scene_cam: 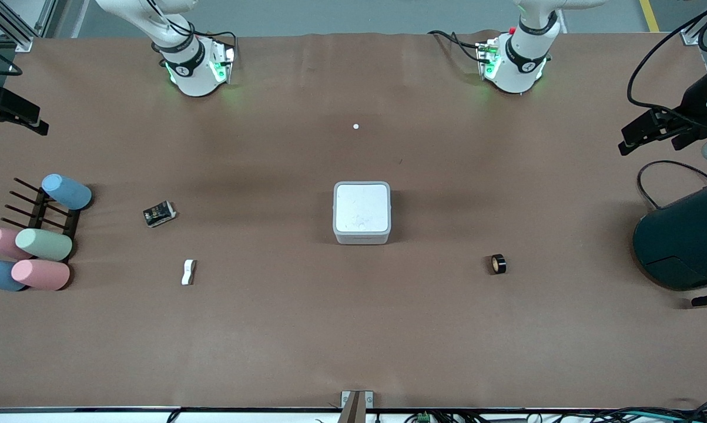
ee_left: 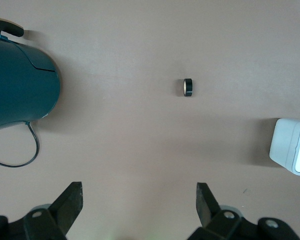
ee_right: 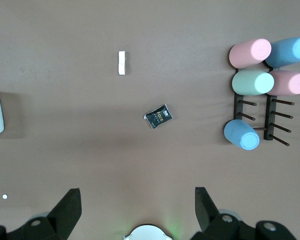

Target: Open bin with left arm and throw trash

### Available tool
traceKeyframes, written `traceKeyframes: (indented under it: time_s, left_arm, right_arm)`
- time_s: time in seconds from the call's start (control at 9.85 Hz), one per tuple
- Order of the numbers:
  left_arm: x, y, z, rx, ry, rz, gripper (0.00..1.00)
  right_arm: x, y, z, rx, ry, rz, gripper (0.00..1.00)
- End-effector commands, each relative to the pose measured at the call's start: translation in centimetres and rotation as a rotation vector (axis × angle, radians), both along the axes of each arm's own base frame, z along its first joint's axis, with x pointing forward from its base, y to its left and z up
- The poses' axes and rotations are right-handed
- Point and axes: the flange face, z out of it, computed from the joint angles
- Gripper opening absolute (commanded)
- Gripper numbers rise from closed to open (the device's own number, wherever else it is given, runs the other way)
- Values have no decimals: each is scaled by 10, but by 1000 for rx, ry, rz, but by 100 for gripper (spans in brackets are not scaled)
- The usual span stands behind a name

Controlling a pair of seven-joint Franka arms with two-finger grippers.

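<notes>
The bin (scene_cam: 362,212) is a light-grey square box with its white lid shut, standing mid-table; its corner (ee_left: 292,152) shows in the left wrist view. The trash lies loose on the table. A black packet (scene_cam: 158,213) and a white bone-shaped strip (scene_cam: 188,272) lie toward the right arm's end. A black tape roll (scene_cam: 498,264) lies toward the left arm's end. My left gripper (ee_left: 139,186) hangs open and empty high over the table, with the tape roll (ee_left: 188,87) below it. My right gripper (ee_right: 137,190) is open and empty high over the table near its base, looking down on the packet (ee_right: 158,116) and strip (ee_right: 122,63).
A large dark teal container (scene_cam: 685,238) with a cable stands at the left arm's end. Several pastel cylinders (scene_cam: 36,247) lie on and around a black peg rack (scene_cam: 42,211) at the right arm's end. A tiny white dot (scene_cam: 355,126) lies between the bases.
</notes>
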Motion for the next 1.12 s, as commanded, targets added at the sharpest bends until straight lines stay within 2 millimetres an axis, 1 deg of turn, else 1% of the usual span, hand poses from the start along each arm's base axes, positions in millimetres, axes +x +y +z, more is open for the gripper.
traceKeyframes:
  time_s: [0.0, 0.1, 0.2, 0.3, 0.41, 0.51, 0.61, 0.71, 0.81, 0.91, 1.02]
  left_arm:
    - [2, 1, 3, 27, -5, 5, 100]
    - [2, -2, 1, 44, 0, -1, 100]
    - [2, -5, -2, 45, 7, -9, 100]
    - [0, -16, -11, 46, 53, -44, 100]
    - [1, -55, -28, 39, 115, -117, 92]
    - [1, -86, -39, 35, 131, -163, 52]
    - [10, -140, -76, -1, 177, -248, 21]
    - [23, -194, -103, -39, 144, -324, 6]
    - [33, -252, -142, -70, 104, -362, 0]
    - [42, -292, -181, -110, 68, -341, 0]
    - [39, -341, -211, -155, 9, -316, 0]
  right_arm:
    - [-6, 3, 6, 4, -14, -12, 100]
    - [-5, 3, 5, 4, -14, -12, 100]
    - [-1, 3, -1, 3, -3, -10, 100]
    - [7, 4, -15, 2, 15, -10, 100]
    - [25, 3, -55, 1, 65, -10, 100]
    - [37, -3, -90, 0, 66, -18, 100]
    - [50, -7, -142, -2, 56, -17, 100]
    - [59, -5, -200, -7, 41, -13, 100]
    - [61, -3, -245, -9, 19, 23, 100]
    - [57, -6, -276, -5, 12, 89, 100]
    - [50, -8, -307, 1, 11, 168, 100]
